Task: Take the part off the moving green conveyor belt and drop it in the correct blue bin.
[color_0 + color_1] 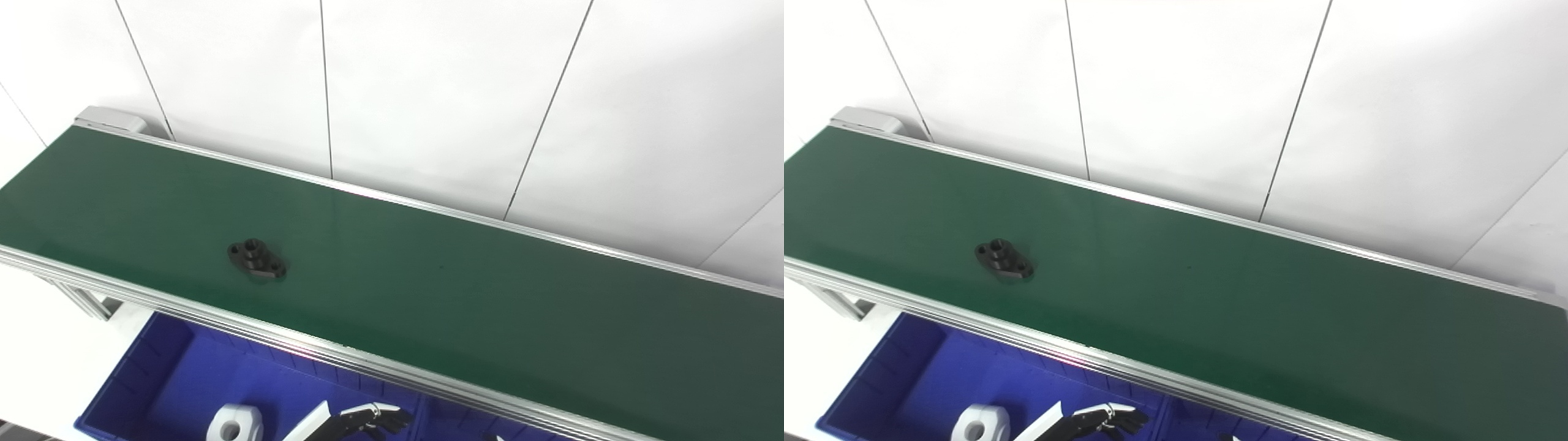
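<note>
A black flanged part (257,259) with holes lies flat on the green conveyor belt (429,288), toward its left end and near the front rail. My left hand (367,419) shows at the bottom edge, over the blue bin (153,380) in front of the belt. Its dark fingers are stretched out and apart, holding nothing. It is well below and to the right of the black part. Only a tiny sliver at the bottom edge (492,437) may be my right hand. Its state cannot be read.
A white part (234,424) with a round hole lies in the blue bin, left of my left hand. A second blue bin (453,422) adjoins on the right. The belt's aluminium front rail (343,358) overhangs the bins. White wall panels stand behind.
</note>
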